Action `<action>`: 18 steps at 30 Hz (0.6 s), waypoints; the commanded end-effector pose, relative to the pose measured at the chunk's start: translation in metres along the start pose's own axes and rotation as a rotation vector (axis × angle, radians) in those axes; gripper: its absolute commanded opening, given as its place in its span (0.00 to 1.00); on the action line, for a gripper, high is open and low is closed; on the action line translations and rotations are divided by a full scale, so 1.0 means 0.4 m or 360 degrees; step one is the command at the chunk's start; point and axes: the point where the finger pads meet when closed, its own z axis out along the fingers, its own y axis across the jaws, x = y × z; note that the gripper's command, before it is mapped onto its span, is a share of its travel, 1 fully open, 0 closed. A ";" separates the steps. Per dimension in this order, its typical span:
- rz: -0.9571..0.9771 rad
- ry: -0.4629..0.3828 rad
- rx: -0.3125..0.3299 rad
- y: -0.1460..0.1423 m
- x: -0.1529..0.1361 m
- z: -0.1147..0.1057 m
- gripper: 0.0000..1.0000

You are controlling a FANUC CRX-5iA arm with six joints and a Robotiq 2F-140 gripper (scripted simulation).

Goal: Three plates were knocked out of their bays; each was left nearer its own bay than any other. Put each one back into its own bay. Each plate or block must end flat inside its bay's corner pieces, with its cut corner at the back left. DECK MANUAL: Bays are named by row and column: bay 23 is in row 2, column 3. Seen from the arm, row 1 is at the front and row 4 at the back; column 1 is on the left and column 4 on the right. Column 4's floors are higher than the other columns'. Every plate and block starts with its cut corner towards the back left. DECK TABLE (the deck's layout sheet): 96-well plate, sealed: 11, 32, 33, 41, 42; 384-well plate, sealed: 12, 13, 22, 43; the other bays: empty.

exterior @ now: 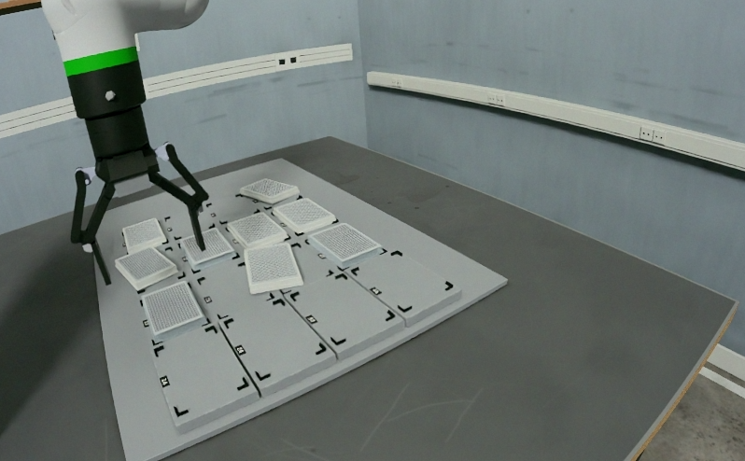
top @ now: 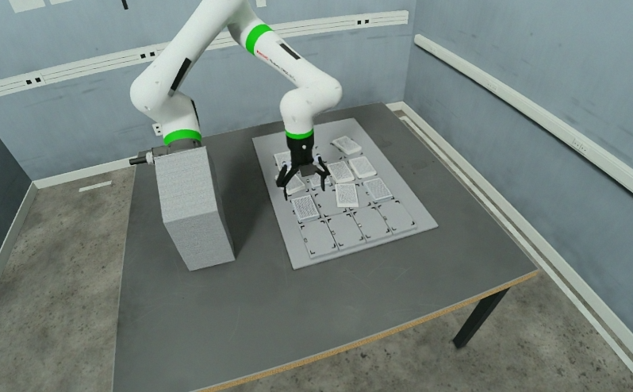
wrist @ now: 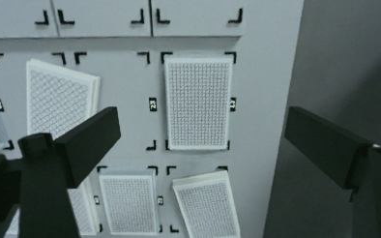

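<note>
With its two fingers spread fully apart and nothing held between them, the gripper (top: 304, 192) (exterior: 155, 265) (wrist: 202, 122) hangs over the front part of the deck (top: 270, 146) (exterior: 116, 401) (wrist: 270, 97), pointing down. Taking the bay 13 plate (top: 304, 208) (exterior: 173, 308) (wrist: 199, 104) as the landmark, and directions as seen from the arm, that plate sits squarely among its corner marks. Just to its left, the bay 12 plate (top: 292, 183) (exterior: 146, 267) (wrist: 209, 208) lies visibly turned, out of line with its marks. Behind and to the left of the landmark, the bay 22 plate (top: 315, 182) (exterior: 218, 247) (wrist: 129, 205) looks straight, though a finger hides part of it in the exterior view. Farther back, behind the landmark, the bay 33 plate (top: 347, 194) (exterior: 274, 267) (wrist: 57, 99) is askew, shifted forward toward bay 23. Well apart from the landmark, back and far to the left, the bay 41 plate (top: 347, 144) (exterior: 269, 189) also lies turned; whether it is quite flat is hard to tell. To the landmark's right runs the raised column 4 (top: 347, 231) (exterior: 301, 327) (wrist: 197, 16), carrying no plates.
</note>
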 end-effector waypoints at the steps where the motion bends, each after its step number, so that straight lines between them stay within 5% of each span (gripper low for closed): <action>1: 0.0000 0.0002 0.0001 -0.023 -0.033 -0.002 1.00; 18: 0.0000 0.0002 0.0001 -0.105 -0.158 -0.002 1.00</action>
